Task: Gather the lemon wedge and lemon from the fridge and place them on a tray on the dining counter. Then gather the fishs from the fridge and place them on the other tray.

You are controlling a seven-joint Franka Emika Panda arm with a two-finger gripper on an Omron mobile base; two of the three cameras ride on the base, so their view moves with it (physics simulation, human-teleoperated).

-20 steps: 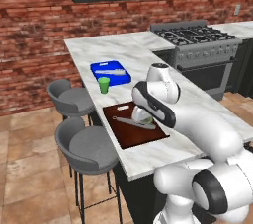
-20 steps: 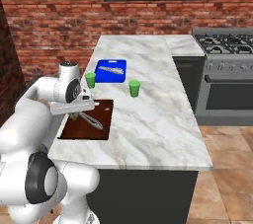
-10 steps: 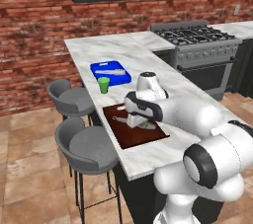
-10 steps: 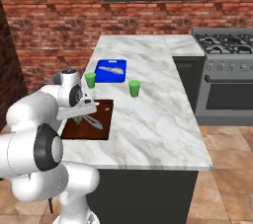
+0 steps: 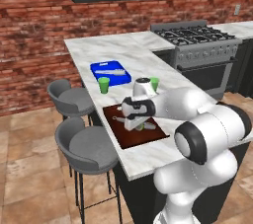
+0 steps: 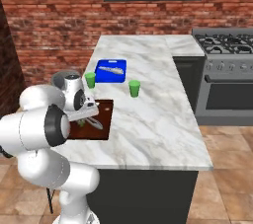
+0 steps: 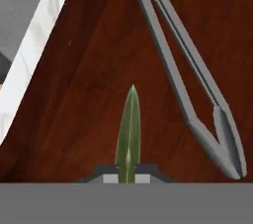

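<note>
My gripper (image 7: pixel 127 171) is shut on a thin green-yellow lemon wedge (image 7: pixel 129 124) and hangs low over the dark reddish-brown tray (image 7: pixel 84 75). In the left base view the gripper (image 5: pixel 134 123) points down at the tray (image 5: pixel 148 138), with the wedge (image 5: pixel 141 128) at its tip. In the right base view the gripper (image 6: pixel 83 119) is above the tray (image 6: pixel 105 112) on the dining counter (image 6: pixel 148 119). The bright blue tray (image 5: pixel 109 72) lies farther along the counter with a silvery utensil in it. The fridge, the lemon and the fishs are out of view.
Grey tongs (image 7: pixel 192 80) lie on the brown tray just right of the wedge. Two green cups (image 5: pixel 104 85) (image 5: pixel 154 84) stand between the trays. Two grey stools (image 5: pixel 86 144) line the counter's left edge. A stove (image 5: pixel 197 40) stands at the back right.
The arm has bent forward and lowered the hand, with the wedge in it, down close to the brown tray.
</note>
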